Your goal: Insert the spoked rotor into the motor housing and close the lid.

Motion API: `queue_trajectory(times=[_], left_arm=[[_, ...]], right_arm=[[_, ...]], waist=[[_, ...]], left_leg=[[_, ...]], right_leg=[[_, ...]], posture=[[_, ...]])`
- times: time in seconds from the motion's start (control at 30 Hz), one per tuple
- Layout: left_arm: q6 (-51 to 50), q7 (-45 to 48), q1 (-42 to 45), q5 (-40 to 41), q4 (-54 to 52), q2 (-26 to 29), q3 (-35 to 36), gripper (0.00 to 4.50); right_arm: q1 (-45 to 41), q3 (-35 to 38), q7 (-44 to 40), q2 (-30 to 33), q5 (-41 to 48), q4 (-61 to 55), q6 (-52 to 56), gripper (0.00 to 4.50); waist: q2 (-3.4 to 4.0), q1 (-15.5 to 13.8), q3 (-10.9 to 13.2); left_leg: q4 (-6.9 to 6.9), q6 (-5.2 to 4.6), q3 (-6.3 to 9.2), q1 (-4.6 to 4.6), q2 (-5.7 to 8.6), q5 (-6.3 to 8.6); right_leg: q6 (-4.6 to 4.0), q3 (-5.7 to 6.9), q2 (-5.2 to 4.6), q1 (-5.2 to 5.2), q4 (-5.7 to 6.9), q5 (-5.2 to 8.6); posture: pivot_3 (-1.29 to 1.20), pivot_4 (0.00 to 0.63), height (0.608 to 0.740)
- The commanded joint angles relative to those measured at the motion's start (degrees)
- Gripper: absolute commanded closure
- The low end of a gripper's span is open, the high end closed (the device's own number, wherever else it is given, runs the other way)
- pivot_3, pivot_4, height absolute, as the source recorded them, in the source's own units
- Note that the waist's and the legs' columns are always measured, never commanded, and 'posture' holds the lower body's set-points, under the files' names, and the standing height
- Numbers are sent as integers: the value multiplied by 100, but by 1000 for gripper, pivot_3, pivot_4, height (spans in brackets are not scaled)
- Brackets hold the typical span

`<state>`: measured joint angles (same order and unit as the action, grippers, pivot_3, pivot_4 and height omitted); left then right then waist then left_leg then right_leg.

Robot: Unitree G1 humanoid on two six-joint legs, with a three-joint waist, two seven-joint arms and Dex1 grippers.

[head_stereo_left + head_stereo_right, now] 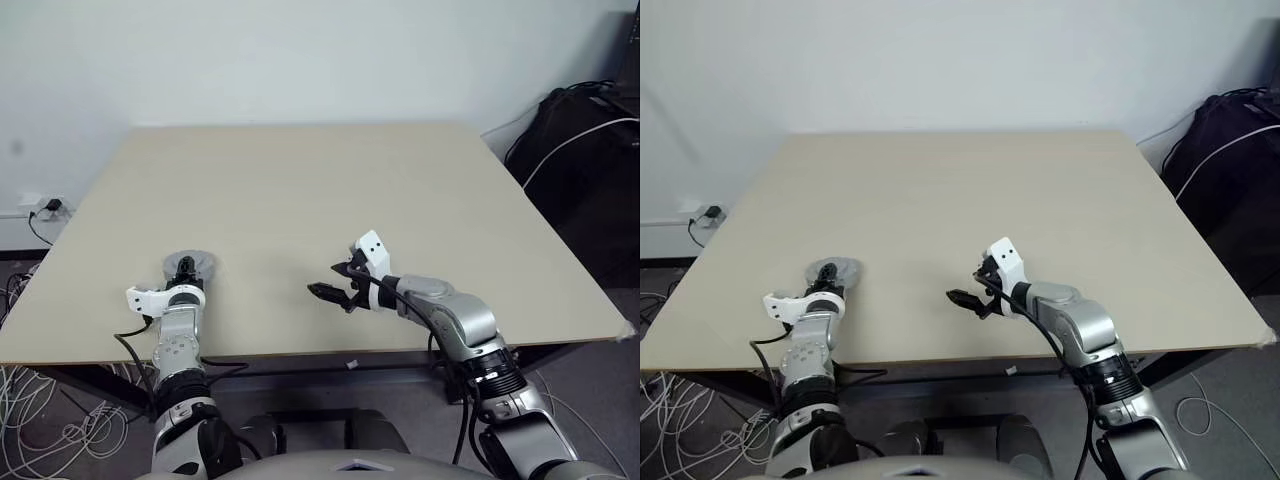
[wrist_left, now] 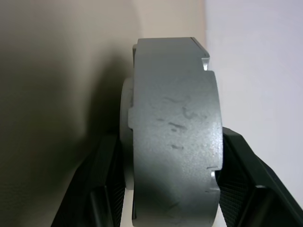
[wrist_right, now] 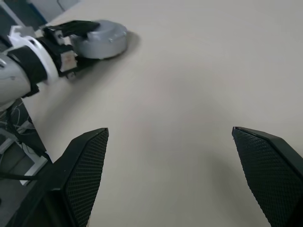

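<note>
On the tabletop (image 1: 300, 200), my left tool (image 1: 184, 268) grips the closed motor housing (image 3: 102, 39); my right tool (image 1: 338, 281) is spread wide nearby, holding nothing.

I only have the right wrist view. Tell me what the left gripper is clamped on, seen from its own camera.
Observer: The left gripper grips a grey metal round, the closed motor housing, with one finger on each flat face.
Operator: Report where that sits on the table.
Observer: From the head views, it is at the near left part of the table, close to the front edge.
Operator: Now give me my own gripper's position from above.
Observer: The right gripper hangs over the near middle of the table, jaws wide open and empty, well apart from the housing.
</note>
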<state>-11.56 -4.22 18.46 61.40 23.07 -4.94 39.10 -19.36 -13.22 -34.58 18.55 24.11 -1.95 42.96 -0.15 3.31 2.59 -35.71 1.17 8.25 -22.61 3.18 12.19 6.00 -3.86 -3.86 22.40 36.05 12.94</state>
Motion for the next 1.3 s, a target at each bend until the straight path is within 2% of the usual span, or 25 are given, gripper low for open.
queue_trajectory(times=[0.03, 0.27, 0.43, 0.5, 0.53, 0.67, 1.0, 1.17, 1.3], left_arm=[[145, -194, 96, -72, -12, 39, 82, 2361], [71, -434, -16, -174, 60, 7, 64, 2361], [-22, -588, -138, -240, 53, 6, 31, 662], [-59, -652, -183, -264, 14, 11, 6, 103], [-78, -698, -209, -281, -28, 4, -8, 13], [-258, -952, -418, -314, -368, -61, -107, 13], [-1328, -2122, -1484, -225, -1744, -205, -504, 13], [-2012, -2773, -2116, 136, -2620, -295, -697, 13], [-2801, -3063, -2338, 686, -2938, -89, -949, 13]], right_arm=[[-94, 69, -80, -29, -81, 11, -144, 0], [-100, 101, -108, -90, -180, 52, -148, 0], [-110, 124, -119, -124, -220, 62, -136, 0], [-107, 126, -119, -134, -235, 61, -128, 0], [-110, 125, -118, -136, -242, 66, -125, 0], [-98, 124, -112, -148, -254, 50, -113, 0], [-89, 120, -130, -211, -275, 81, -104, 0], [-95, 129, -161, -249, -281, 98, -90, 0], [-104, 129, -202, -263, -281, 118, -72, 0]], waist=[[-2, 3, -1], [-2, 11, -4], [11, 6, -16], [13, 13, -17], [15, 20, -19], [19, 51, -22], [38, 67, -51], [47, 77, -69], [76, 37, -91]], left_leg=[[-1, 0, -1, 2, 0, 0], [-13, -1, -6, 11, -3, 0], [-13, -1, -5, 28, -2, 0], [-9, -4, -10, 60, -3, 3], [-6, -3, -11, 76, -4, 6], [-1, 19, -13, 94, -8, 20], [12, -5, -17, 97, -11, 23], [13, -5, -20, 102, -17, 38], [11, -6, -19, 106, -16, 41]], right_leg=[[0, 0, 0, -2, -2, -2], [-6, 0, 1, -15, -2, -8], [-3, 0, 1, -34, -3, -10], [-30, -2, 0, -65, -8, 6], [-35, -3, 0, -81, -10, 10], [-36, -3, 0, -93, -13, 12], [-30, -8, 1, -89, -13, 18], [-25, -11, 3, -88, -12, 27], [-48, -9, 1, -79, -12, 46]], posture=[[0, 0, 740], [0, 0, 740], [0, 0, 740], [0, 0, 740], [0, 0, 740], [0, 0, 740], [0, 0, 740], [0, 0, 740], [0, 0, 740]])
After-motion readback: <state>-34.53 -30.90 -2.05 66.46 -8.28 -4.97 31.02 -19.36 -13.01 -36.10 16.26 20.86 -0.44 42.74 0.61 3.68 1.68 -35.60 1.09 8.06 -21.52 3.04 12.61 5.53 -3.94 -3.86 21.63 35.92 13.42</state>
